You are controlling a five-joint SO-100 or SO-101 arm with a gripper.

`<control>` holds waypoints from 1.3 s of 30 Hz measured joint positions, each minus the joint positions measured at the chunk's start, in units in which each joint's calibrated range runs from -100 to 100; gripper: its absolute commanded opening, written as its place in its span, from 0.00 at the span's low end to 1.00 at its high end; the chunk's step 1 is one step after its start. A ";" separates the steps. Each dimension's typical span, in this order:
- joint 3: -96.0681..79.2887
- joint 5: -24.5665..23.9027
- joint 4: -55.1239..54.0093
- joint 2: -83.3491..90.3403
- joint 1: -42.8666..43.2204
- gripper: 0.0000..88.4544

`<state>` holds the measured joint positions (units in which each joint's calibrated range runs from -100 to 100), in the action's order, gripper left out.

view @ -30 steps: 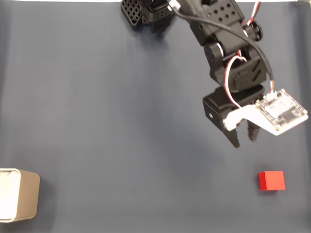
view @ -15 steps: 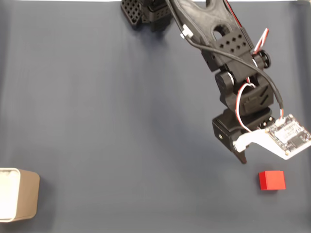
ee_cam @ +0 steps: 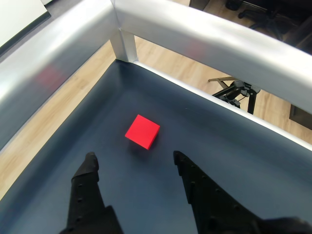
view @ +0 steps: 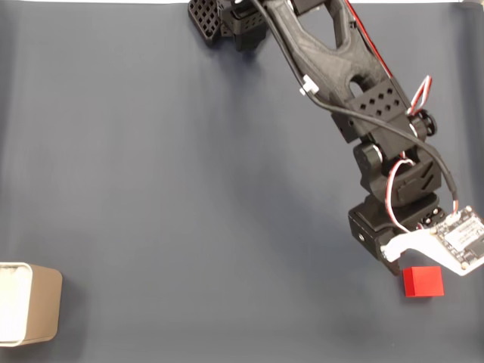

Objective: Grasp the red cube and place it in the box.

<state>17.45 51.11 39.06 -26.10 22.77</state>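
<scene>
Resting on the table (view: 151,189) near its lower right corner in the fixed view, the red cube (view: 423,281) is recorded untouched. The jaws of the gripper (ee_cam: 132,158) are held spread, empty, just short of it. The box (view: 29,303) is set at the lower left edge.

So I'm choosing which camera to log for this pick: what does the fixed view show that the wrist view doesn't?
Fixed view alone: the box at the left edge, far from the cube, and the arm reaching across the dark mat. Wrist view alone: the pincer open, its fingers apart just short of the cube, plus the metal rail and wooden floor beyond the mat. Both share the red cube lying free on the mat.
</scene>
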 measured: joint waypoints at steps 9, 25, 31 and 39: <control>7.05 -0.59 0.00 -6.86 0.00 0.47; 17.36 -0.59 0.00 -17.80 0.30 0.48; 20.34 -0.59 0.00 -20.93 0.37 0.47; 24.41 -0.24 0.00 -24.58 0.82 0.48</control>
<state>41.86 50.87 39.06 -50.67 23.59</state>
